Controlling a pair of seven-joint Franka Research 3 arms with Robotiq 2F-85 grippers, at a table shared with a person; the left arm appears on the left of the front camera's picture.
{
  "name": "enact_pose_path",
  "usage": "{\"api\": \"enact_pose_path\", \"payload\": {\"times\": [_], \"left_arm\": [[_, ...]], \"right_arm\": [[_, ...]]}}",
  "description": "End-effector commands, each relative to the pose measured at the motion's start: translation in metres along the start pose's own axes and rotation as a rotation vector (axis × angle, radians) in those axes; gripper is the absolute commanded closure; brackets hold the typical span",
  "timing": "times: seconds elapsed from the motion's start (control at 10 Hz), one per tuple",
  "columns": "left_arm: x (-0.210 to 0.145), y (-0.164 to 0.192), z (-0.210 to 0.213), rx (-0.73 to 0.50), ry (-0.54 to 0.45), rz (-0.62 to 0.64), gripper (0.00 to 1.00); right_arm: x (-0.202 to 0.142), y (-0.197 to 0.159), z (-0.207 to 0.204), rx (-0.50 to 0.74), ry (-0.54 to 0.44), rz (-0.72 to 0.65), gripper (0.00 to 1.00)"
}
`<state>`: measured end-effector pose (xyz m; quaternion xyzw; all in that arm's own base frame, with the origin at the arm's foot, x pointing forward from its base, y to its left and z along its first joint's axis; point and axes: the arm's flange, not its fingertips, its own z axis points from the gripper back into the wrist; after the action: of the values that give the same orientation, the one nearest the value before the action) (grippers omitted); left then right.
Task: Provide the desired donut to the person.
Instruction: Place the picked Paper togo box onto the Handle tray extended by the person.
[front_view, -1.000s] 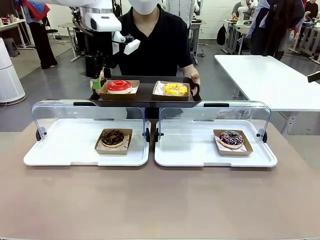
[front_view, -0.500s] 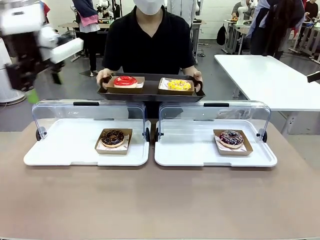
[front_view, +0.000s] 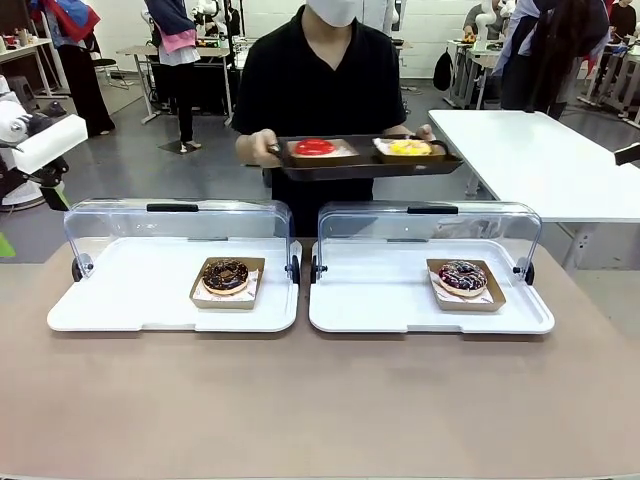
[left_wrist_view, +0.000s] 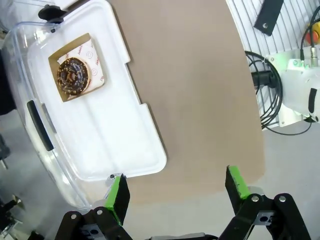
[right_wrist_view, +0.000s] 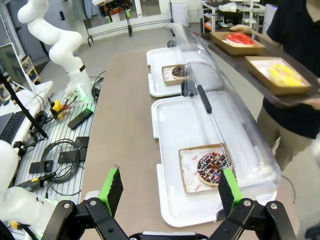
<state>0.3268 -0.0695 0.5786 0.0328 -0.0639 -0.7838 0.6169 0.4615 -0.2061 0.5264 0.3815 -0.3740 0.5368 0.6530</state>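
Left gripper (left_wrist_view: 174, 192), green pads spread wide and empty, hanging above the table (left_wrist_view: 195, 90) near its corner, looking down on the left tray (left_wrist_view: 100, 145) with its clear lid (left_wrist_view: 30, 125) swung back. On that tray, toward its far end, a chocolate donut (left_wrist_view: 73, 76) in a brown paper boat. Right gripper (right_wrist_view: 167, 190) likewise spread wide and empty, above the near end of the right tray (right_wrist_view: 172, 125), whose lid (right_wrist_view: 235, 135) also stands open. In that tray, a dark donut with sprinkles (right_wrist_view: 212, 168) in its own boat, just ahead of the right pad. Across the table, in the front view, both white trays side by side with lids raised at their far edges, one boxed donut in each. Beyond them, the person (front_view: 325, 80) in a black T-shirt, standing and holding a dark serving tray (front_view: 360, 160) level in both hands at chest height, well apart from the table. On the serving tray, two boats: a red donut (front_view: 315, 147) toward picture left, a yellow donut (front_view: 409, 147) toward picture right. Part of the left arm (front_view: 30, 140) at the picture's left edge, raised clear of the table.
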Motion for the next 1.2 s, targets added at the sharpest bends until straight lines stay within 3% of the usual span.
{"api": "enact_pose_path", "payload": {"times": [0.0, 0.9, 1.0, 1.1], "left_arm": [[0.003, 0.0, 0.0, 0.0, 0.008, -0.006, 0.0], [0.002, 0.0, 0.0, 0.0, 0.0, -0.006, 0.0], [-0.034, 0.017, 0.01, -0.046, -0.335, 0.105, 0.0], [-0.062, 0.018, 0.01, -0.071, -0.566, 0.181, 0.0]], "right_arm": [[0.001, 0.0, -0.001, -0.006, 0.002, -0.008, 0.0], [0.001, 0.0, -0.001, -0.006, 0.002, -0.008, 0.0], [0.001, 0.0, -0.001, -0.006, 0.002, -0.008, 0.0], [0.001, 0.0, -0.001, -0.006, 0.002, -0.008, 0.0]]}}
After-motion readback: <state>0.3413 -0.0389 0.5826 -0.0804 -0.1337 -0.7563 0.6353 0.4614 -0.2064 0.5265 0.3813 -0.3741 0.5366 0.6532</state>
